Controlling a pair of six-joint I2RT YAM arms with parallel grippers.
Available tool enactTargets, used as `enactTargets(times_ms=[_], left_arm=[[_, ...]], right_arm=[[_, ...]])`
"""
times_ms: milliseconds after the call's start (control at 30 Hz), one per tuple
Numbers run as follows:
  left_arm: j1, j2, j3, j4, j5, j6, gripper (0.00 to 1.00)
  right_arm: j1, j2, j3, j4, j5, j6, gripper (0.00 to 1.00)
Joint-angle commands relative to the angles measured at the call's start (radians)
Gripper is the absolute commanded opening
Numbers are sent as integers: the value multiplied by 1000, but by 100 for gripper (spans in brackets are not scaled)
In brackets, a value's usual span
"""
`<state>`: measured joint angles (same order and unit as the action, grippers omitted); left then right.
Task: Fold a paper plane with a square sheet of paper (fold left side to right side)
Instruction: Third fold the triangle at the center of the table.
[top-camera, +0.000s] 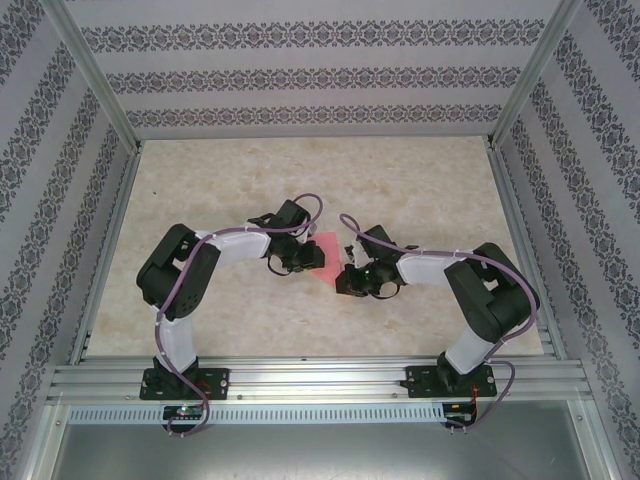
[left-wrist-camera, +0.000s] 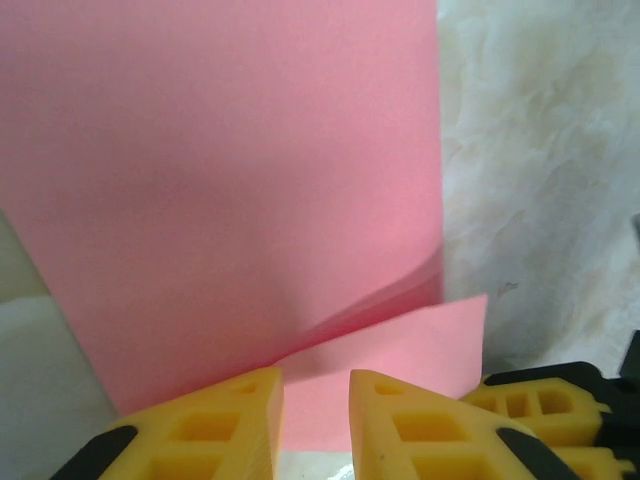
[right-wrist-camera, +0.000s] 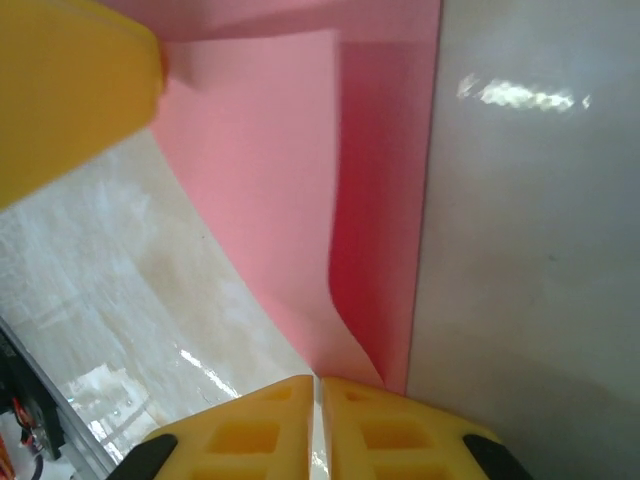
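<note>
The top view gives you the layout. The square sheet of paper (top-camera: 326, 256) sits near the middle of the bench (top-camera: 420, 180), between the left claw (top-camera: 289, 260) and the right claw (top-camera: 356, 277). Both claws are down at the sheet, but the black wrists hide how their jaws stand.

Your left wrist view shows more. The left claw (left-wrist-camera: 315, 400) has its yellow jaws a narrow gap apart. Pink paper shows through that gap, and you can see nothing pinched there. Ahead of it the sheet (left-wrist-camera: 220, 180) lies broad and flat, with a smaller flap raised over it near the jaws. The two layers meet in a soft bend, not a pressed crease. At the lower right, the right claw's fingers (left-wrist-camera: 535, 405) sit just beside the flap's edge.

In your right wrist view, the right claw (right-wrist-camera: 318, 392) has its jaws together with only a hairline between them. A narrowing tail of the sheet (right-wrist-camera: 280, 200) runs down into that seam, so this claw is nipping the paper. One of the left claw's fingers (right-wrist-camera: 70, 90) looms blurred at the upper left, against the pink. Marbled bench (right-wrist-camera: 130, 300) shows below it.
</note>
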<state>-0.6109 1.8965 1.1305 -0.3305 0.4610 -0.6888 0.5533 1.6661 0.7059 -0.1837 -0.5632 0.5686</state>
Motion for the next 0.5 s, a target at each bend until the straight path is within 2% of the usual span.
enactTargets(times_ms=[0,167,467], left_arm=[[-10,-87,-5,26,-16,2,26],[-40,-127,-38,62,8,-17,26],[-97,-72,-39,124,16,-63,25]], right_arm=[[-12,50,-33,-75,50,39,11],[-16,58,-30,-72,41,43,10],[-18,72,-15,-81,49,38,6]])
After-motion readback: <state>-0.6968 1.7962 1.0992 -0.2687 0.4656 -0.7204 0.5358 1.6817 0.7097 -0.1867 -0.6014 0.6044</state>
